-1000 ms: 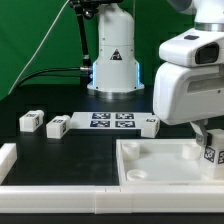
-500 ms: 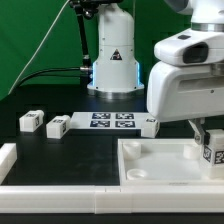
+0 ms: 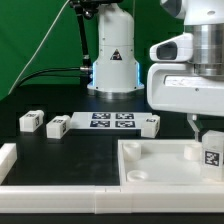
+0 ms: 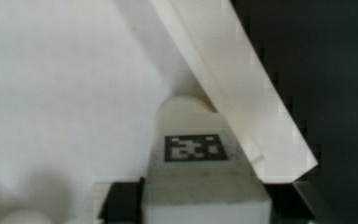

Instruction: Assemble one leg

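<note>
The claw [image 3: 209,137] sits over the tray [image 3: 165,172] at the exterior view's right, clenched on a leg [image 3: 211,151]. That leg is a small white block w/ a black-and-white marker on its face, held upright at the tray's front corner near its right-hand wall. Whether its base touches the tray or is down in the corner socket is hard to tell.

In the wrist view the held leg [image 4: 201,146] shows marker-side up, w/ a dark finger [image 4: 123,199] pressed on either side of it. The tray's raised rim [image 4: 238,80] runs diagonally just beside it, over dark desk.

On the black desk [image 3: 30,148], three more loose legs lie apart from the tray. One [image 3: 31,121] is toward the exterior view's left, another [image 3: 56,126] is just beside the marker board [image 3: 112,121], and a third [image 3: 149,124] is at the board's other end.

The arm's white base [image 3: 113,55] stands behind the board, in front of a green backdrop. A white rail [image 3: 8,160] edges the desk at the front left corner.
</note>
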You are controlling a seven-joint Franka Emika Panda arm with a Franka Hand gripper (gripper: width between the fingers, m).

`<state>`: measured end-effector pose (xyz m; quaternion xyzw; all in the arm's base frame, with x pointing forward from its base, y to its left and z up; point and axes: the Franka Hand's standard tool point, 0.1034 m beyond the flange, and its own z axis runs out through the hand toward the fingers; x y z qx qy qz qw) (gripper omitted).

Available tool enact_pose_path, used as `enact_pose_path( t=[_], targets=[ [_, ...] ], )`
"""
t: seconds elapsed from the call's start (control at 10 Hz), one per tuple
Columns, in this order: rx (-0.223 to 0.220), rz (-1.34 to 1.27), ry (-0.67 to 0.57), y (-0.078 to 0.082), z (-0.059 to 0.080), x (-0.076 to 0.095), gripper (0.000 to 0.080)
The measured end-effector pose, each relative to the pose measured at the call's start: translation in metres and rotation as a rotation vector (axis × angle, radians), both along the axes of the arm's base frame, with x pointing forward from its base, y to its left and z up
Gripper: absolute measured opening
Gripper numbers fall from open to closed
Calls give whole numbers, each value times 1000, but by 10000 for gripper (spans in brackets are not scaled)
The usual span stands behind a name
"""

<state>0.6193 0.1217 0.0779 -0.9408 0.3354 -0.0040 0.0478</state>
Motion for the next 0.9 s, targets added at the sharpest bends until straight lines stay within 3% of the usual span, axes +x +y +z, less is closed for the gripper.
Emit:
enact_pose_path(
  t=[0.4, 0.6, 0.7, 0.8, 0.9],
  targets=[
    [34, -419, 43, 5, -1, -1, 294],
    [33, -378, 39, 5, -1, -1, 294],
    [30, -344, 36, 5, -1, -1, 473],
    [26, -244, 28, 6, -2, -1, 588],
    [10, -82, 18, 7, -1, -2, 588]
  ],
)
